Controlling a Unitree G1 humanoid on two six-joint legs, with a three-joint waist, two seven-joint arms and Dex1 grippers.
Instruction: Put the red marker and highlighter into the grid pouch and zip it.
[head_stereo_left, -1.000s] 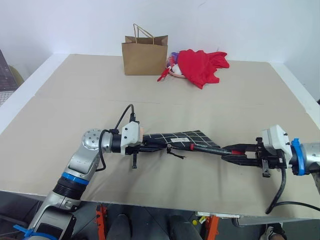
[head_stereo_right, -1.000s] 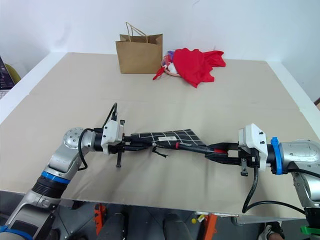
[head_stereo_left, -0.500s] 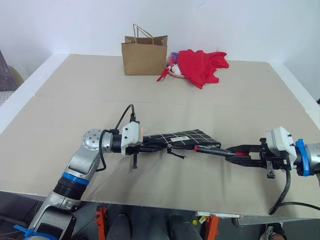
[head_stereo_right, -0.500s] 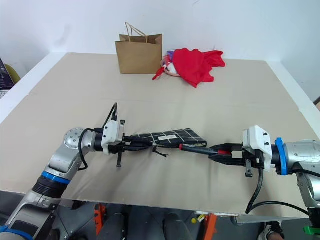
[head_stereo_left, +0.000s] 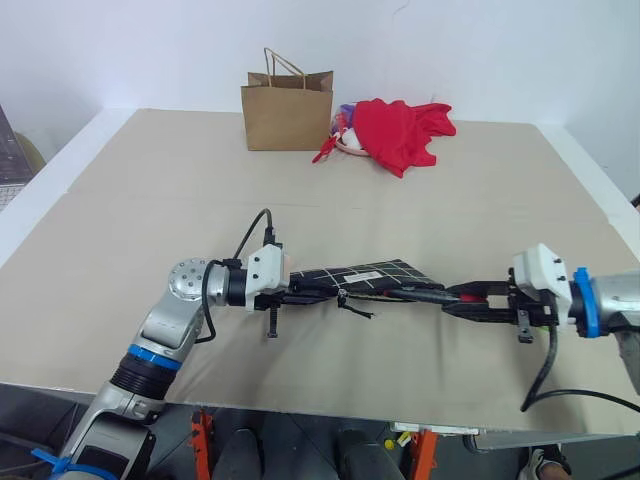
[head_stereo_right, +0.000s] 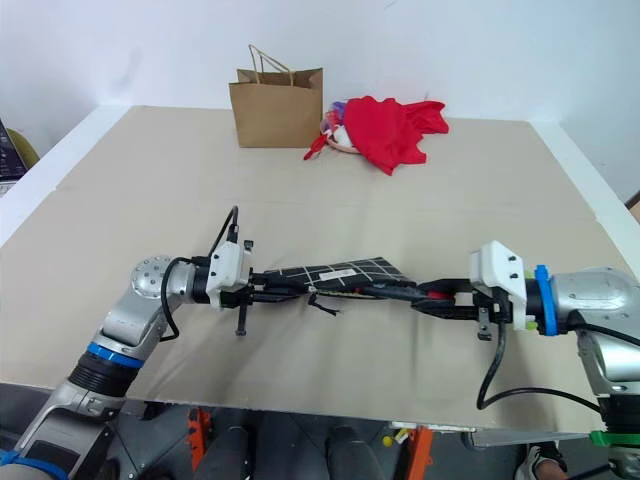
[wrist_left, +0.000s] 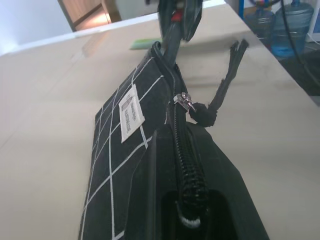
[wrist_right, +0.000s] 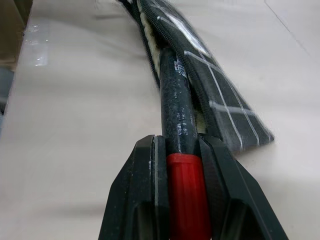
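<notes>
The grid pouch (head_stereo_left: 372, 276) hangs just above the table, black with white lines and a small white label (wrist_left: 131, 107). My left gripper (head_stereo_left: 300, 293) is shut on its left end beside the zipper, and the cord pull (wrist_left: 220, 92) dangles. My right gripper (head_stereo_left: 456, 297) is shut on the red marker (wrist_right: 187, 200). The marker's black barrel pokes into the pouch's open right mouth. The light green highlighter (wrist_left: 145, 43) lies on the table beyond the pouch in the left wrist view.
A brown paper bag (head_stereo_left: 288, 112) stands at the back of the table (head_stereo_left: 150, 210), with a red cloth (head_stereo_left: 402, 130) bunched next to it on the right. The table's front edge runs just below both arms.
My right gripper has moved left toward the pouch, and the marker's black end now sits deeper in the pouch's mouth than half a second ago. The left gripper has held still.
</notes>
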